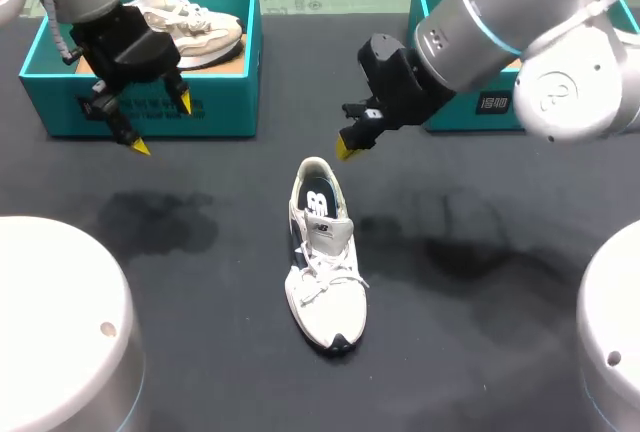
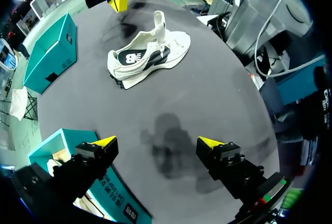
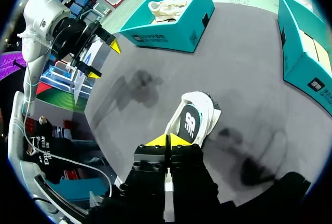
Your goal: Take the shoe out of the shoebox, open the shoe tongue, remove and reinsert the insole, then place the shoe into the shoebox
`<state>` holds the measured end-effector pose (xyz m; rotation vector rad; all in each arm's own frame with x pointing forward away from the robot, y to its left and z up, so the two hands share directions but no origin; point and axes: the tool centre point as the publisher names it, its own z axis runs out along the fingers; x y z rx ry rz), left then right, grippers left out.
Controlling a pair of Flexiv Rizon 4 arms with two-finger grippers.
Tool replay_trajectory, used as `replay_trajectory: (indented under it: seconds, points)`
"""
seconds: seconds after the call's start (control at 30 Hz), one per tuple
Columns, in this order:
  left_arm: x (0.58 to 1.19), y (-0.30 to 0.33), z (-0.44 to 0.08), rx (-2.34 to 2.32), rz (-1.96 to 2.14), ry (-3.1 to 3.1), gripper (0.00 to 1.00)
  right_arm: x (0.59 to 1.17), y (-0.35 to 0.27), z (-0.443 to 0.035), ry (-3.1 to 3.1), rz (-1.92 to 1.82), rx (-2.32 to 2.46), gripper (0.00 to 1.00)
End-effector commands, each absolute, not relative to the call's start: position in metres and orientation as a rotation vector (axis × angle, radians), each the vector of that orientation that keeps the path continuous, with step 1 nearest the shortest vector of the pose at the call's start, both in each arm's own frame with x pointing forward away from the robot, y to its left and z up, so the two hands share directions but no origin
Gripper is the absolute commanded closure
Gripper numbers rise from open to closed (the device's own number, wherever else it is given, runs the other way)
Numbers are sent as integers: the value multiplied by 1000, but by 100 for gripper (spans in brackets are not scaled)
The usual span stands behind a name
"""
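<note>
Shoe (image 1: 323,257) stands on the counter (image 1: 200,282), toe toward 6 o'clock. Right gripper (image 1: 347,149), tips pressed together and empty, hangs at its 12 o'clock. Left gripper (image 1: 162,124), spread wide, hangs at 10 o'clock beside a box (image 1: 60,102).

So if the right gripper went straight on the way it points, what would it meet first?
Probably the shoe: the right gripper, fingers shut, points at its heel opening just ahead of the tips. Depth is unclear, so it might touch the heel rim first.
</note>
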<state>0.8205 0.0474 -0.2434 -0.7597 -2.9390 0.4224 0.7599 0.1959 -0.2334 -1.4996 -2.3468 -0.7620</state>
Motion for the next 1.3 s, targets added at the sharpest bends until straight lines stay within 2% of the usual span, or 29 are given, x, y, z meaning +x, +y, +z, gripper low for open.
replay_trajectory:
  seconds: [0.03,0.23,0.57,0.97,1.3]
  points:
    - [821,47,-244,-761,418,-2939,0,762,202,-232,-2505,-595,-1659,100]
    - [821,47,-244,-761,418,-2939,0,762,202,-232,-2505,-595,-1659,100]
    - [821,47,-244,-761,418,-2939,0,739,259,-247,-2640,-190,-2098,100]
    - [821,47,-244,-761,418,-2939,0,739,259,-247,-2640,-190,-2098,100]
    - [823,55,-240,-832,466,-2941,0,745,248,-285,-2646,-224,-2203,100]
